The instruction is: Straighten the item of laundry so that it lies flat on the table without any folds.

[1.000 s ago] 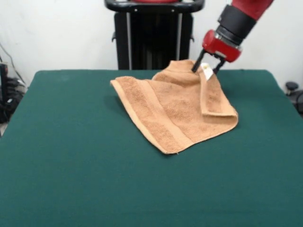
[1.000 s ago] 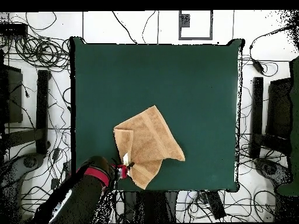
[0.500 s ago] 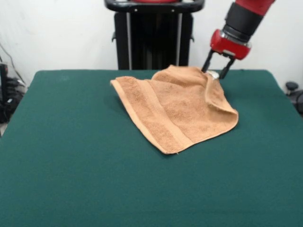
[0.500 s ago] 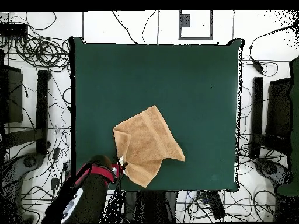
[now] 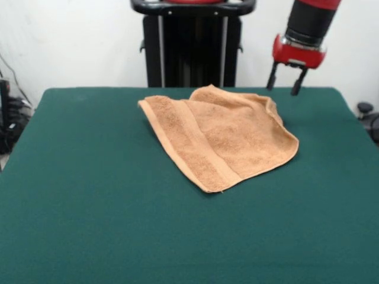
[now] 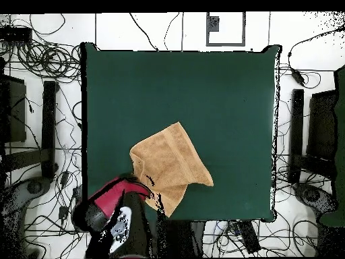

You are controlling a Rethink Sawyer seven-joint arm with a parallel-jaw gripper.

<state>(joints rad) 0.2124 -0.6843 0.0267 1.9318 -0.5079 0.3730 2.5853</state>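
Observation:
The orange-tan towel (image 5: 222, 133) lies on the dark green table (image 5: 89, 207) toward the far right in the front view, with a small fold raised along its far right edge. In the overhead view the towel (image 6: 168, 165) sits near the table's bottom left. My gripper (image 5: 283, 87) is open and empty, lifted clear above the table just beyond the towel's far right corner. In the overhead view the arm's red and black body (image 6: 114, 209) hides the gripper.
The robot's black pedestal (image 5: 192, 41) stands at the table's far edge. Cables and black stands (image 6: 47, 128) lie on the floor around the table.
My gripper let go of the towel's tagged corner, opened and rose up and to the right. The raised corner dropped and the towel now lies flatter.

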